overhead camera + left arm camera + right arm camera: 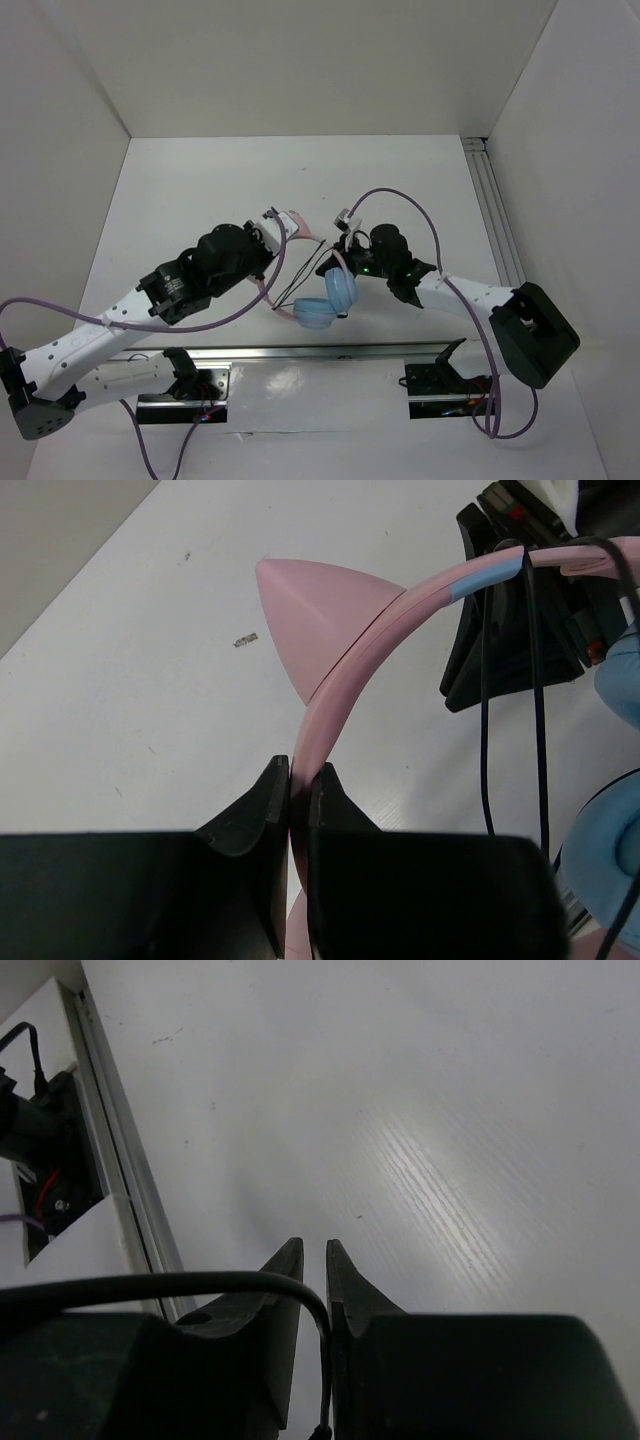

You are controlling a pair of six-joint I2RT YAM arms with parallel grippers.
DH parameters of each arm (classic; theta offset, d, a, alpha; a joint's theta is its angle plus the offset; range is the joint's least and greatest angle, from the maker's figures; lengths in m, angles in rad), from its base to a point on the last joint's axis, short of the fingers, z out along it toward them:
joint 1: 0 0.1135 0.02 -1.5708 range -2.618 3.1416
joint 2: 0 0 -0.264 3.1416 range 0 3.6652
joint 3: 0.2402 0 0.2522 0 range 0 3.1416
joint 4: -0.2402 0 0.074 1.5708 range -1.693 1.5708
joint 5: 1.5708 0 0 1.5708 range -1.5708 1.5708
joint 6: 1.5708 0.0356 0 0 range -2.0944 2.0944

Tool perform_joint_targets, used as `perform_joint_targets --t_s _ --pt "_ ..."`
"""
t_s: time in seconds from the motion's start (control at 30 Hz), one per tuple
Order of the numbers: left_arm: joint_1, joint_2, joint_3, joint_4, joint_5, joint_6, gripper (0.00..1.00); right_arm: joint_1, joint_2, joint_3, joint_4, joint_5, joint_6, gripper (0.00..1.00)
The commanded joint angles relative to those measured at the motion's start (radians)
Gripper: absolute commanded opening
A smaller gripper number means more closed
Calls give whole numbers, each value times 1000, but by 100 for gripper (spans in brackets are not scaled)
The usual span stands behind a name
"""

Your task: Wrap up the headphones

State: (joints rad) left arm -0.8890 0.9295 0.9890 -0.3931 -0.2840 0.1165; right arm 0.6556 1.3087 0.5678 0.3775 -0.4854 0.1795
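The headphones sit between my arms in the top view, with two light blue ear cups [338, 290] and a pink headband [270, 295]. My left gripper [272, 245] is shut on the headband [312, 720] just below a pink cat ear [315, 620], holding it above the table; its fingertips [272, 780] clamp the band. The thin black cable [487, 700] hangs in loops over the band near an ear cup [610, 840]. My right gripper [348, 248] is beside the upper ear cup. In the right wrist view it [313, 1247] is slightly open, and the black cable [325, 1335] runs down between its fingers.
Thick purple robot cables [410, 205] loop over both arms. A metal rail [330, 352] runs along the near table edge with the arm bases; it also shows in the right wrist view [120, 1180]. A second rail [495, 210] lines the right side. White walls enclose the table.
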Motion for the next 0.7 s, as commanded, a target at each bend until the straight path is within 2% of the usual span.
perform_joint_targets --t_s 0.0,0.23,0.3,0.67 --pt "-5 14 43 147 -43 -84 0 -5 8 -2 153 -59 26 23" --pt "-5 -12 23 235 -86 -159 0 -14 17 -38 165 28 74 26" --pt "-5 -12 23 244 -86 -175 0 -14 17 -52 175 28 74 29" --pt "-5 8 33 254 -76 -254 0 -14 46 -129 304 38 137 31"
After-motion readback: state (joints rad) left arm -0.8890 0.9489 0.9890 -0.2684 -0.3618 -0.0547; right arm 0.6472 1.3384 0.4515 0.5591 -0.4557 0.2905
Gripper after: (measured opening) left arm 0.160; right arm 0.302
